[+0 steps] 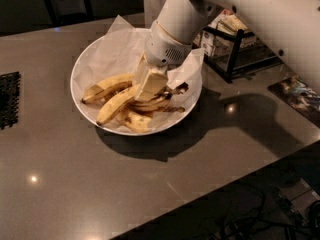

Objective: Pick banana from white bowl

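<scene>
The white bowl (76, 82) stands on the grey table, lined with crinkled white paper (117, 46). Several bananas lie in it. The longest, plumpest banana (116, 105) lies diagonally in the middle, its upper end under the gripper. A slimmer banana (106, 87) lies above it to the left, and smaller browner ones (136, 122) lie at the front and right. My gripper (150, 85) reaches down from the upper right into the bowl's middle, with its cream tip on the pile at the big banana's upper end. The contact point is hidden.
A black wire rack (235, 46) holding packets stands right behind the bowl, under my arm. A black mesh mat (7, 100) lies at the left edge. A printed card (296, 91) lies at the right. The table's front edge runs diagonally, with cables on the floor below it.
</scene>
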Robot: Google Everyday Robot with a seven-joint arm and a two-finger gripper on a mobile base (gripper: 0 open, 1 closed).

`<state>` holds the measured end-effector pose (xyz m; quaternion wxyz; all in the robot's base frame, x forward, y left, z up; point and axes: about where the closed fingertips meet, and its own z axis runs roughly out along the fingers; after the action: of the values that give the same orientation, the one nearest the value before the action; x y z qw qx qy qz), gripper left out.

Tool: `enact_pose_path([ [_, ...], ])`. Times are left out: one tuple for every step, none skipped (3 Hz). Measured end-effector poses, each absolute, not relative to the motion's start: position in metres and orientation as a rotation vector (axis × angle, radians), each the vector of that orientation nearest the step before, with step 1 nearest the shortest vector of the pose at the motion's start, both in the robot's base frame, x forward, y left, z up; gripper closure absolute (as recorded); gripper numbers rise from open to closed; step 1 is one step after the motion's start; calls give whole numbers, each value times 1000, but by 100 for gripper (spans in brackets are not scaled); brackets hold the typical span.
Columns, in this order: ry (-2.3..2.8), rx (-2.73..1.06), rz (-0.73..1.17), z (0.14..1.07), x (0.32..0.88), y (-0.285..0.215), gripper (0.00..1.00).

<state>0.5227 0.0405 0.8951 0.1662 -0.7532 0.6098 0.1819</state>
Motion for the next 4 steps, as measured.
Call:
enact_pose_path([
  [1734, -2145, 517, 895, 523, 41, 100],
  [1619, -2176, 455, 916, 507, 54, 100],
  [1443, -2224, 342, 949, 479, 73, 100],
  [1279, -2247, 249, 981, 451, 87, 100],
])
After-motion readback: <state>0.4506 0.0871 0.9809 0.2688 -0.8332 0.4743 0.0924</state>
